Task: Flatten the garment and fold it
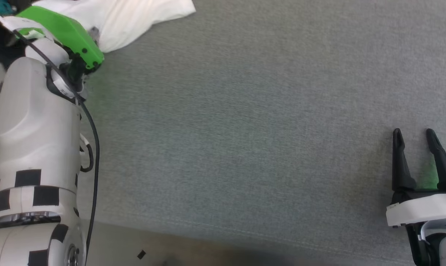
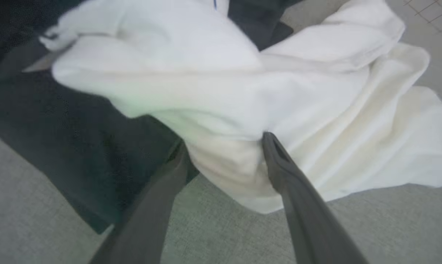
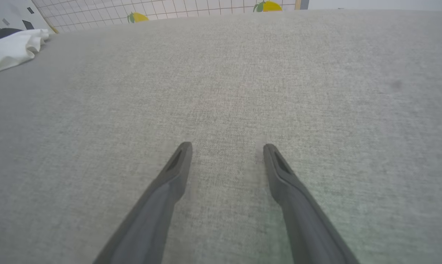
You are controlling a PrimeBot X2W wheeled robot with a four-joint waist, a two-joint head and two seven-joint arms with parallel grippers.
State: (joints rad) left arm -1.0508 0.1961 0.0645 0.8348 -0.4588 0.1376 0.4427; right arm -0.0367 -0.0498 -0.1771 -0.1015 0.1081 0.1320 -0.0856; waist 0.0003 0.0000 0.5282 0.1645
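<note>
The garment [image 1: 134,22] lies crumpled at the far left of the grey surface, white panels bunched over black ones. In the left wrist view its white folds [image 2: 316,110] lie beside a black panel [image 2: 59,146]. My left gripper [image 2: 224,141] is open, its two fingers straddling a white fold near the garment's front edge. From the head view my left arm reaches up to the garment, its green wrist [image 1: 67,33] hiding the fingers. My right gripper [image 1: 413,135] is open at the lower right, far from the garment, with bare surface between its fingers [image 3: 227,148]. A white corner of the garment [image 3: 12,47] lies far left of it.
A grey fabric surface [image 1: 245,129] spreads under everything; its front edge [image 1: 208,231] runs along the bottom of the head view. Beyond its far edge is a tiled mat with lemon pictures [image 3: 268,5]. A black cable [image 1: 95,147] hangs along my left forearm.
</note>
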